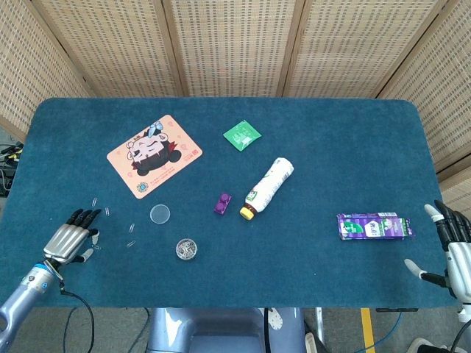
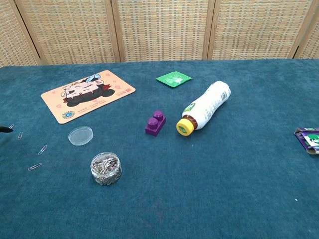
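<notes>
We see a matt, napped dark-teal cloth worktop (image 1: 331, 147) | left robot hand (image 1: 68, 240) of brushed silver metal with black fingertips | loose thin wire paper clips (image 2: 39, 158), shiny metal | small clear glossy plastic jar (image 2: 105, 168) | white glossy plastic bottle (image 2: 207, 106), yellow cap | purple smooth plastic brick (image 2: 155, 123) | woven cane screen (image 1: 235, 44), rough.
</notes>
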You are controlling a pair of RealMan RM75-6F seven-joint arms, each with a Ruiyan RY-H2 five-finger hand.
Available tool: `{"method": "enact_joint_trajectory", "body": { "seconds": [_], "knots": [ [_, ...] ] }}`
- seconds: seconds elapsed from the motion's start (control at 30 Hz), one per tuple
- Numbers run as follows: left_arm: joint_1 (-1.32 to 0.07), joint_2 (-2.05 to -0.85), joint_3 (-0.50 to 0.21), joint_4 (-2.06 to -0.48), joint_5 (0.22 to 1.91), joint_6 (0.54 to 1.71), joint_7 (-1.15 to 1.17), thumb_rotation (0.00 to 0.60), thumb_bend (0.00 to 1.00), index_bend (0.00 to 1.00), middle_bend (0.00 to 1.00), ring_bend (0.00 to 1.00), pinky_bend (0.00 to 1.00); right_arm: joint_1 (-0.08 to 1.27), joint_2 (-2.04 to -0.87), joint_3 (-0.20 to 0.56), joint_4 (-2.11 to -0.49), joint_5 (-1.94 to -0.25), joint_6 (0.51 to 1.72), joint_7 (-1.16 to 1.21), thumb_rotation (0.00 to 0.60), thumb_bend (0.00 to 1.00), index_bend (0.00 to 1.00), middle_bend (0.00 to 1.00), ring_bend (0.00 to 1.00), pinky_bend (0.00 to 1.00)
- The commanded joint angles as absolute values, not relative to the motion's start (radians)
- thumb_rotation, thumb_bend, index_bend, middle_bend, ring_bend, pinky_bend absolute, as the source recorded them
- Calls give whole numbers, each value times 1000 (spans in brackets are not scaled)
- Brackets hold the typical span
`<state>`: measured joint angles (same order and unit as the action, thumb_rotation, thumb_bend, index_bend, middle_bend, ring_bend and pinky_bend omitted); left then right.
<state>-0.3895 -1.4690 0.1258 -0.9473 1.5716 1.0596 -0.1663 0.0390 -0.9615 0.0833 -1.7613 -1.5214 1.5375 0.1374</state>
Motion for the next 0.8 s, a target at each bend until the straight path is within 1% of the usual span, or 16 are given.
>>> {"method": "enact_joint_trajectory", "body": {
  "seconds": [0.03,0.13,0.33,0.4,0.8],
  "knots": [
    [-392,-1473,125,-950,1574,1057,-160,600,376,535,0,0,0,39,-961,83,-1761,-1522,1538,138,600,0,49,0,0,0],
    [-394,-1476,127,-953,1576,1052,-149,600,400,561,0,0,0,38,-961,84,-1761,-1521,1539,139,600,0,48,0,0,0],
    [-395,-1476,128,-963,1579,1052,-131,600,447,663,0,0,0,38,-960,84,-1760,-1521,1540,141,600,0,48,0,0,0],
    [-395,-1475,127,-964,1578,1051,-127,600,454,680,0,0,0,38,-960,84,-1760,-1521,1540,142,600,0,48,0,0,0],
    [-394,-1461,116,-986,1574,1067,-121,600,463,684,0,0,0,37,-960,85,-1760,-1522,1542,142,600,0,48,0,0,0]
  ]
}}
